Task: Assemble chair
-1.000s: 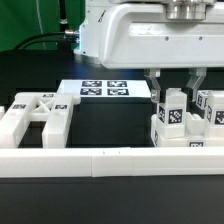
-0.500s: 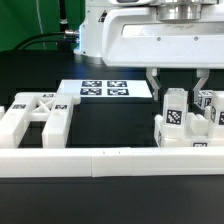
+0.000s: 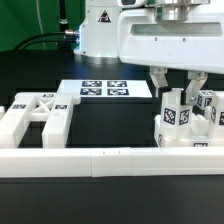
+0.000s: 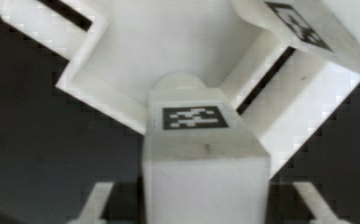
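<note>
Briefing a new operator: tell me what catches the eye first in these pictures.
The gripper is closed on the tagged top of an upright square post at the exterior view's right. At that view's left lies the X-braced panel, with the marker board beyond it; the border rail runs across the front.

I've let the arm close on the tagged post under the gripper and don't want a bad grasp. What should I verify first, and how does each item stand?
1. Gripper over the square post: ok.
2. Jaws closed on the post: ok.
3. Post centred: ok, it sits mid-frame in the wrist view.
4. Fingers low enough along the post: cannot tell.
5. Room for the fingers: ok, both fit beside the post, clear of the neighbouring piece on the exterior view's right.
6. X-braced panel out of the way: ok, it lies at the exterior view's left.
</note>
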Robot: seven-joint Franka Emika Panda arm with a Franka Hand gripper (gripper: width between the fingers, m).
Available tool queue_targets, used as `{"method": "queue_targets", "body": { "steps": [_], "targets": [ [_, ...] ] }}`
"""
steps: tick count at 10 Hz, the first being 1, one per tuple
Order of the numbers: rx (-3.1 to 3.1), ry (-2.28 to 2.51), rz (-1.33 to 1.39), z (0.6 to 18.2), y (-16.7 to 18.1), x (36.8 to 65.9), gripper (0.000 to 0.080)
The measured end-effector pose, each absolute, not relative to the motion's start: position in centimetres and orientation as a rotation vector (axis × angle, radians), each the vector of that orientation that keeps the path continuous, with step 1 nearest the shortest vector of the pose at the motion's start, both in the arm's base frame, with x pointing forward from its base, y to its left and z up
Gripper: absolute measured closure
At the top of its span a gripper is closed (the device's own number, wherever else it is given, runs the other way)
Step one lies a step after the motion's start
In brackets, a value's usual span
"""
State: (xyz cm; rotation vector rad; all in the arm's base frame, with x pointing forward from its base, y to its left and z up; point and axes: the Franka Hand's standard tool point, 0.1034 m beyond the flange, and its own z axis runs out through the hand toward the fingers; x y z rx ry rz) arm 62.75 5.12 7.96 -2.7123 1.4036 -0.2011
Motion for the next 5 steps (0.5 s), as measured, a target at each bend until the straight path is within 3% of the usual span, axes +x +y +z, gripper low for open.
{"method": "queue_targets", "body": {
  "steps": [1,2,3,4,5],
  "targets": [
    [-2.724,1.383,-0.202,7.96,5.16,62.74,0.0417],
    [-2.753,1.329,-0.204,7.95,5.16,62.73,0.0417],
    [-2.807,1.228,-0.209,7.91,5.19,62.69,0.0239],
    [-2.863,1.103,-0.213,7.90,5.34,62.67,0.0165],
    [-2.911,0.987,-0.217,7.90,5.41,62.66,0.0165]
  ]
}}
